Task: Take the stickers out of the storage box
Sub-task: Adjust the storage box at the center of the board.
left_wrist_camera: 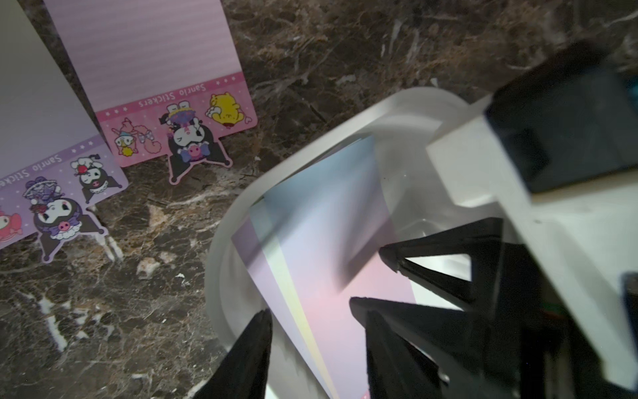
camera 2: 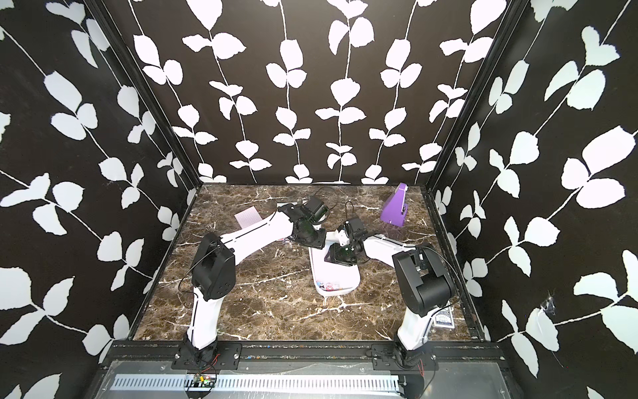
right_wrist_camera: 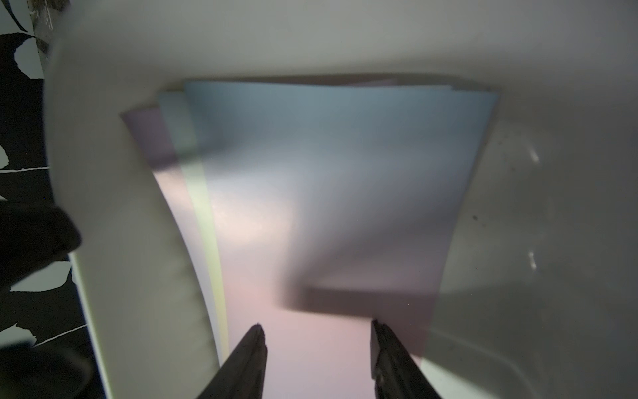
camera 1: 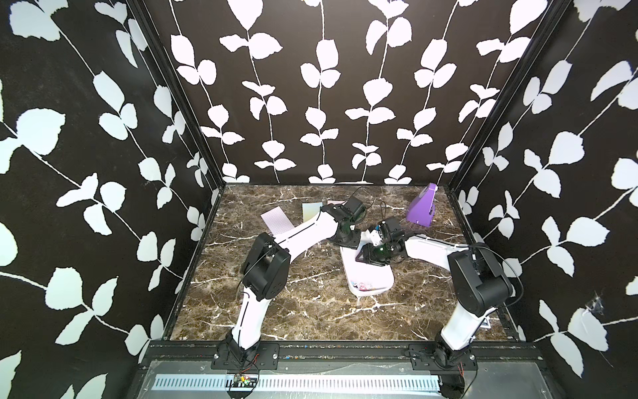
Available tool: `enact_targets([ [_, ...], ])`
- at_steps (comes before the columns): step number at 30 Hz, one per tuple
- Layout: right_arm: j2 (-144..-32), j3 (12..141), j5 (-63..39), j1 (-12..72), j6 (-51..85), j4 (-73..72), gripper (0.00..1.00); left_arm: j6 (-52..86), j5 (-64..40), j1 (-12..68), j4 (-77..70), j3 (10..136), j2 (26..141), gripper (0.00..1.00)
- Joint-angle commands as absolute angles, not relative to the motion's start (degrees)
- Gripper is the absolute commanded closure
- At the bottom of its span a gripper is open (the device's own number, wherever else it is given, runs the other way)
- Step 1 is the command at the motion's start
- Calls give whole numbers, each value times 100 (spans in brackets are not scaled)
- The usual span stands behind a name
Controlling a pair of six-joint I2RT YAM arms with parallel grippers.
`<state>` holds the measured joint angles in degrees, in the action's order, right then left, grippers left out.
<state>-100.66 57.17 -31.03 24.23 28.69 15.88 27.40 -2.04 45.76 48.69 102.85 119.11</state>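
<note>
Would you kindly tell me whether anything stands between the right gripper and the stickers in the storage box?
Nothing visible does: the right gripper hangs, jaws apart, directly over the top sheet of the stickers, within the walls of the storage box.

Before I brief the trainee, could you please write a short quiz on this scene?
1. True or false: the storage box is empty.
2. In the left wrist view, how many sticker sheets lie on the marble table?
3. The purple wedge stands: A) in the far right corner, B) inside the box, C) at the table's near left edge.
Key: 1 false, stickers lie inside; 2 two; 3 A.
</note>
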Motion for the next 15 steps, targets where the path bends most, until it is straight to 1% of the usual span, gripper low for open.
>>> enact_targets([
  [1, -10086, 5699, -2993, 2460, 2856, 1775, 50, 2758, 74, 4563, 5133, 10289, 11960, 52],
  [8, -10114, 5708, -2947, 2510, 2876, 1800, 50, 2703, 187, 4562, 5090, 10279, 12160, 52],
  [12, -10053, 5714, -2932, 2560, 2899, 1828, 50, 2728, 35, 4562, 5072, 10282, 12261, 50],
  [15, -9880, 5729, -2913, 2575, 2909, 1911, 49, 2735, -79, 4566, 4916, 10171, 12116, 51],
])
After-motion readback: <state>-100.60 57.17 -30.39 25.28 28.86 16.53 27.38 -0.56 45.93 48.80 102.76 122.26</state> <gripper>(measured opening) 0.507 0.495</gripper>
